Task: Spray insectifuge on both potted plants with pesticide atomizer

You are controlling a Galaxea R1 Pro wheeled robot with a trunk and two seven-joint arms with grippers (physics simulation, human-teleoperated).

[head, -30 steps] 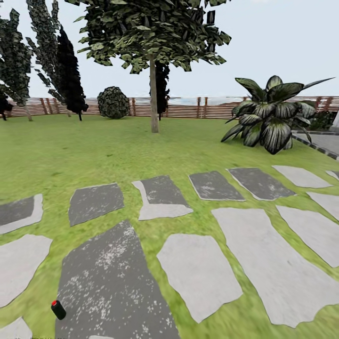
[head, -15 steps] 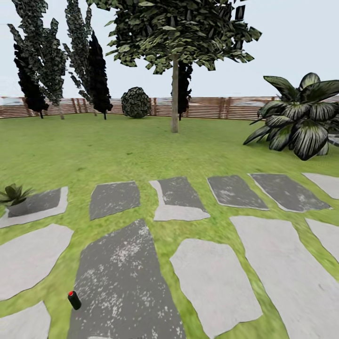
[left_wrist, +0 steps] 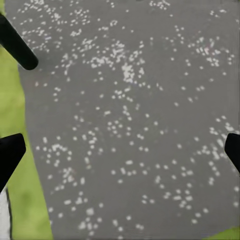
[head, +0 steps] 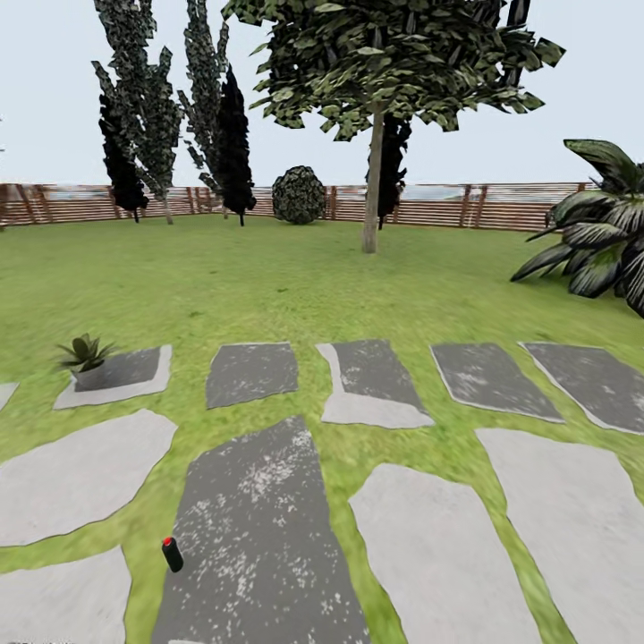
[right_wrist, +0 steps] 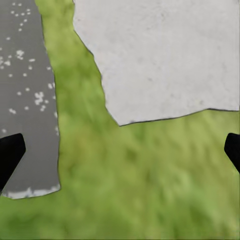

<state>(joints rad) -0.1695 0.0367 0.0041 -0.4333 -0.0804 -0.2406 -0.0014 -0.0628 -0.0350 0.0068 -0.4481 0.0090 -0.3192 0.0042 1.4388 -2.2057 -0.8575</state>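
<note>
The left pincer [left_wrist: 120, 150] is hanging wide open and holding nothing, its two dark fingertips [left_wrist: 10, 152] showing at opposite edges of the left wrist view above a dark speckled stepping stone [left_wrist: 130, 120], with a strip of lawn [left_wrist: 12, 100] running along one side. The right pincer [right_wrist: 120, 152] is likewise spreading wide and empty, hanging over grass between that dark stone and a pale stone [right_wrist: 160, 55]. In the head view, a small dark cylinder with a red top [head: 172, 554] is standing at the left edge of the big dark stone [head: 259, 537], where it meets the grass; whether it is the sprayer cannot be told. Farther off to the left, a small potted plant [head: 84, 352] is sitting at the corner of another stone. Beyond the lawn, a brown slatted fence [head: 429, 206] is running behind a tree [head: 371, 179], and a large broad-leaved plant [head: 599, 241] is showing at the right edge.
</note>
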